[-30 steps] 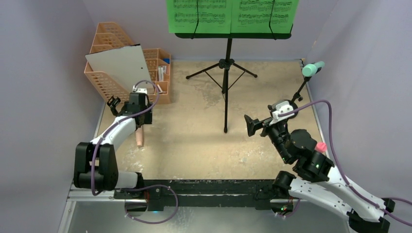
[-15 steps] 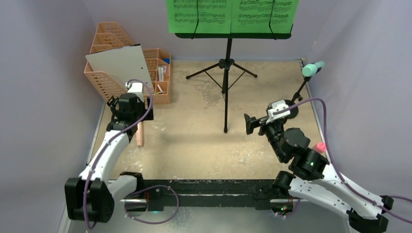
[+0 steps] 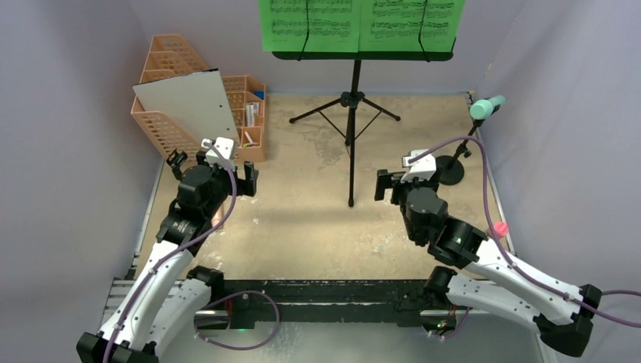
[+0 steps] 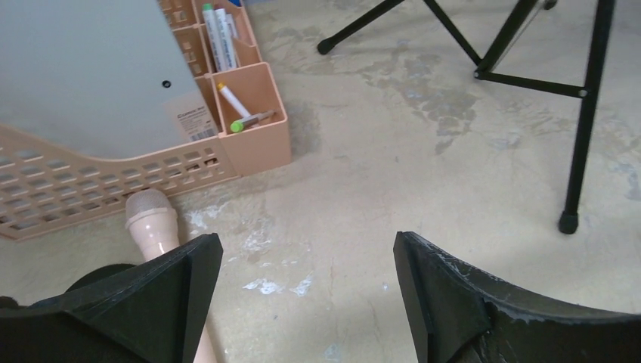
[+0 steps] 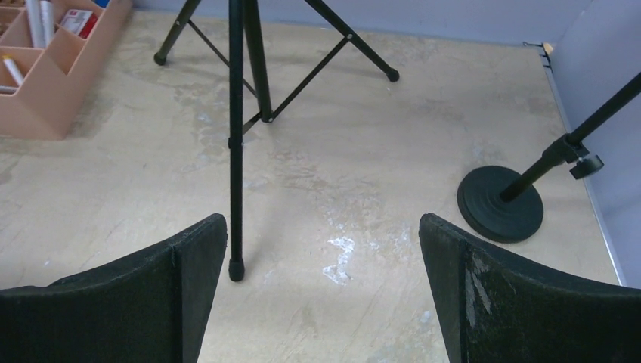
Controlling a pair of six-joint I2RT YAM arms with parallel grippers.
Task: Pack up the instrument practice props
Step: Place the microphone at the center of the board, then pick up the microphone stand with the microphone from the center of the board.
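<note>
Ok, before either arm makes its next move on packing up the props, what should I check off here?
1. Left claw open and empty: ok.
2. Right claw open and empty: ok.
3. Pink microphone centred in the left claw: not ok, it lies off to one side, by the orange organizer.
4. Green pages taken off the music stand: not ok, both sit on it.
5. Mint microphone out of its holder: not ok, it sits on top.
6. Second holder found: cannot tell.
</note>
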